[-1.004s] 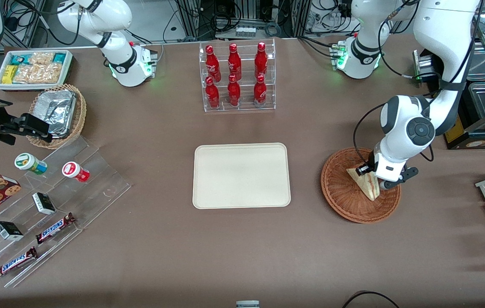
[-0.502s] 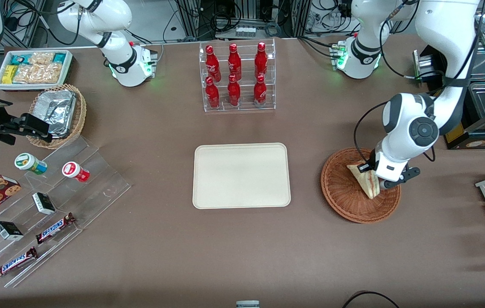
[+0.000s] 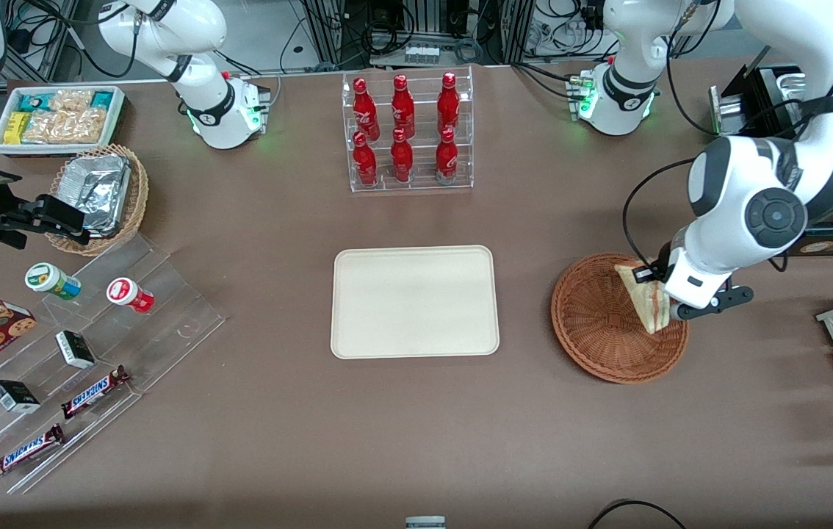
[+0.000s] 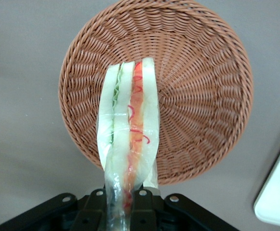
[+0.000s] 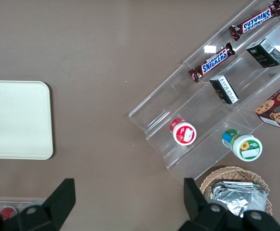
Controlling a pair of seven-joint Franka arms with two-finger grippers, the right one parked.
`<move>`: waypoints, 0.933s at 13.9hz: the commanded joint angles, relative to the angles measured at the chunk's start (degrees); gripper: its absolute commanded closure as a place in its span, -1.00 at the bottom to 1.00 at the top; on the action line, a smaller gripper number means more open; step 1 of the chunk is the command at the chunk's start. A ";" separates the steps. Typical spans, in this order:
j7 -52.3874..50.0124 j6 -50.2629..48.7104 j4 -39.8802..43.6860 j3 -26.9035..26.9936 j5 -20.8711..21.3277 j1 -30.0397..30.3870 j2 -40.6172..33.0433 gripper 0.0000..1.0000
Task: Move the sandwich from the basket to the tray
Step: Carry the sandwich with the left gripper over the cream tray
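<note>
The sandwich (image 3: 649,303) is pinched in the claw (image 4: 122,211) by one narrow end, hanging over the basket (image 3: 602,323) in the right-middle part of the front view. From the wrist cam you get the sandwich (image 4: 128,139) edge-on: 3 pale bread slices with green between one pair and red and orange filling between the other, all in clear wrap, and the black fingers (image 4: 94,211) squeezed against both faces of it. The basket (image 4: 197,77) sits below it with nothing lying on the weave that shows, so the sandwich looks lifted clear of the bowl, though its hanging tip overlaps the rim nearest the working arm's end of the surface in the front view.

The claw (image 3: 670,305) itself is mostly tucked under the white wrist in that front shot, just above the basket's rim.

The tray (image 3: 414,301) is dead center of the front frame, flat on the brown surface (image 3: 416,426), well apart from the basket. A corner of the tray (image 4: 277,192) also peeks into the wrist view.

Farther out: a clear rack with 6 red bottles (image 3: 405,132) at upper center, farther from the front camera than the tray. Toward the parked arm's end there's a tan wicker basket with foil containers (image 3: 98,195), a white bin of snacks (image 3: 56,117), and clear steps with Snickers bars (image 3: 93,389).
</note>
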 commanded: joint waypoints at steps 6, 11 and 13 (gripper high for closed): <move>5.76 -1.17 1.89 -8.42 0.55 -1.24 0.28 1.00; 4.45 2.61 2.42 -12.12 -0.15 -3.61 2.39 1.00; 1.56 3.66 2.51 -12.38 0.11 -5.11 3.27 1.00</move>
